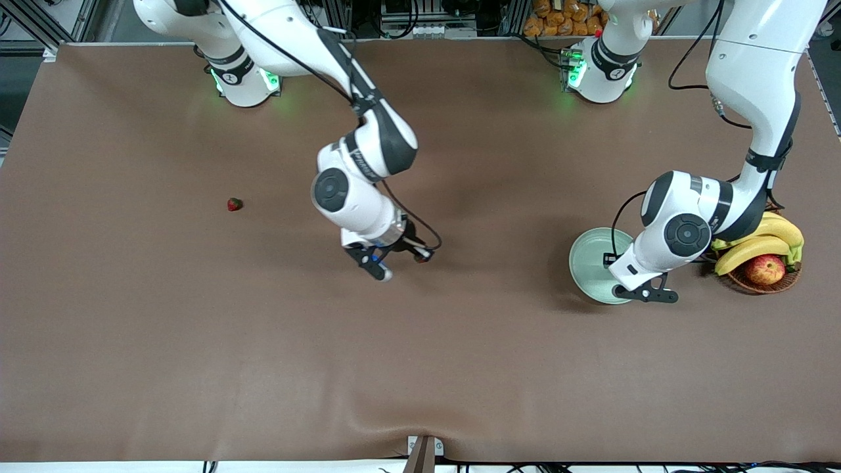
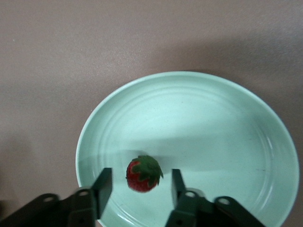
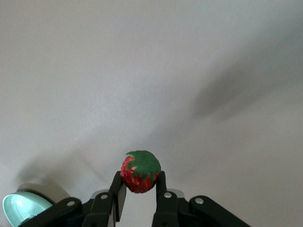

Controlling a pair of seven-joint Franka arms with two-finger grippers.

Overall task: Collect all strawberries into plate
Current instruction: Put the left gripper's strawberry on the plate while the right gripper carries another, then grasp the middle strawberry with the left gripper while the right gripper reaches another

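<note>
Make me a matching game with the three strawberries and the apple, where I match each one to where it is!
Things:
1. Strawberry between the left gripper's open fingers
2. Strawberry at the right gripper
3. Strawberry alone toward the right arm's end of the table
4. Apple

Places:
A. In the wicker basket, beside the bananas
B. Pinched between two fingers above the bare table
C. Lying in the mint-green plate
D. Lying on the brown table, no gripper near it

Pairs: 1-C, 2-B, 3-D, 4-A
</note>
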